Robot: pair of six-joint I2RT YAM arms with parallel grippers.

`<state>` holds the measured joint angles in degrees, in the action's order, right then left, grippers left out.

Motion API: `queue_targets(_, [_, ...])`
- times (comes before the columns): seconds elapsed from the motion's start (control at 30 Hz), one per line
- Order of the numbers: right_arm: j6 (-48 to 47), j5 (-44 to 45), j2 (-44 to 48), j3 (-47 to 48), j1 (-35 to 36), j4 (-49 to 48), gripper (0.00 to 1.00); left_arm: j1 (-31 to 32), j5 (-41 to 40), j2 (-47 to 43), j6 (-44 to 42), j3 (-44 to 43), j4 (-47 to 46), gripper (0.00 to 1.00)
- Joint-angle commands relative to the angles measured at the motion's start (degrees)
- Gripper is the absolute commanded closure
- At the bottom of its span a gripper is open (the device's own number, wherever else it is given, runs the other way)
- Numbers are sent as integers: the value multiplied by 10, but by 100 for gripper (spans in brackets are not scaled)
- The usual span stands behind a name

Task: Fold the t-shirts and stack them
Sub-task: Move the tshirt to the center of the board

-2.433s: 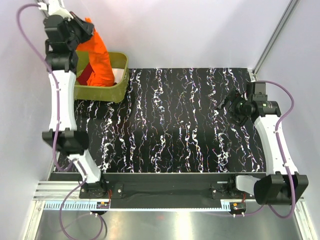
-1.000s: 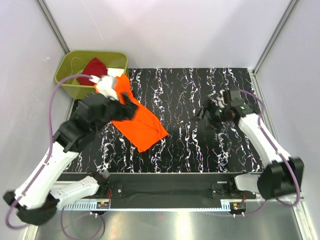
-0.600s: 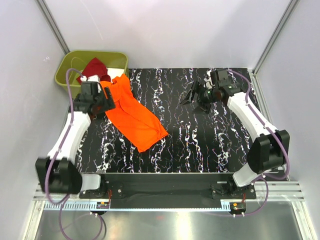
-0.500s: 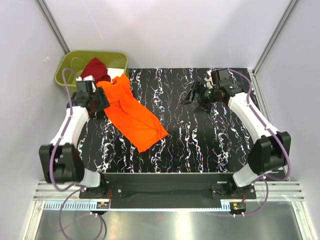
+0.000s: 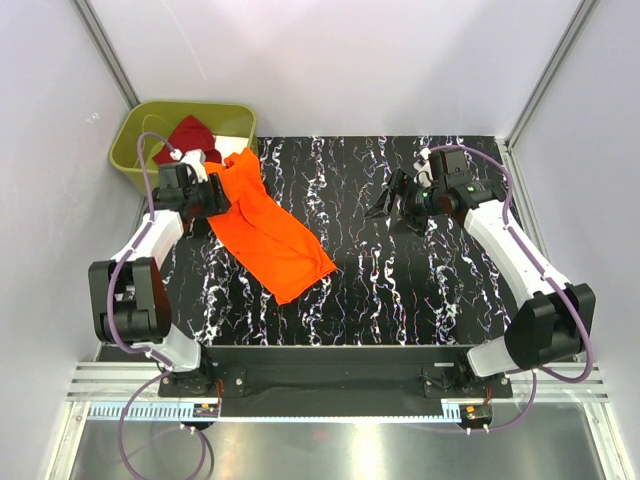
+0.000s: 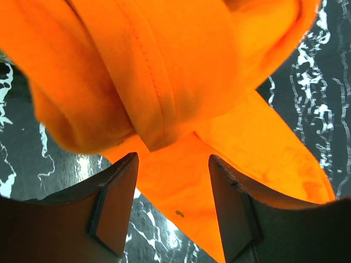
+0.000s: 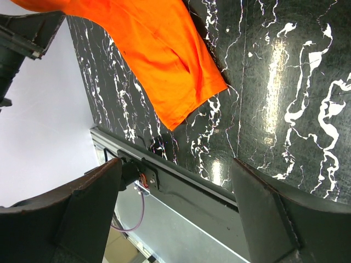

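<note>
Both open and empty, left claw [image 6: 173, 160] nearer bunched orange shirt [image 5: 270, 235], right claw [image 7: 176, 164] barely shifted.

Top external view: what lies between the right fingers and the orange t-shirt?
Only bare marbled tabletop, seen in the top external view, between right fingers and orange t-shirt.

Orange t-shirt [image 5: 272, 238]: large, bright, unfolded and rumpled, lying on the black marbled table [image 5: 400, 290] and stretched diagonally from its bunched far-left end toward the middle. Dark red t-shirt [image 5: 188, 133]: crumpled in a heap inside the olive-green bin [image 5: 122, 150].
</note>
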<state>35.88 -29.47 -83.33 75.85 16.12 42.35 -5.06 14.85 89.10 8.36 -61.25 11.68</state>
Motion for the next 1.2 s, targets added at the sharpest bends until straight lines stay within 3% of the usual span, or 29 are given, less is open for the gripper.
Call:
queue_targets(0.0, [-3, 1, 32, -6, 1, -24, 12, -2, 4, 5, -23, 10, -83, 41])
queue_targets(0.13, [-7, 5, 36, -7, 1, -16, 12, -2, -3, 23, -30, 3, -109, 43])
queue_targets(0.33, [-8, 1, 38, -11, 2, -10, 12, -1, -3, 32, -15, 11, -150, 53])
queue_targets(0.43, [-9, 2, 40, -17, 1, -11, 12, 0, -3, 36, -10, 5, -145, 67])
queue_targets(0.53, [-5, -1, 34, -19, 1, -11, 12, 4, -1, 25, 2, -4, -126, 98])
queue_targets(0.57, [-5, -2, 33, -19, 2, -11, 12, 10, -4, 10, 7, -4, -119, 100])
queue_targets(0.73, [-2, -4, 20, -15, 1, -20, 12, 47, -65, -60, 24, -23, -9, 100])
queue_targets(0.93, [-9, -5, 10, -4, 1, -10, 12, 100, -72, -204, 77, -73, 76, 100])
queue_targets(1.17, [-10, -7, 11, 10, 1, 5, 12, 186, -39, -248, 90, -298, 159, 100])
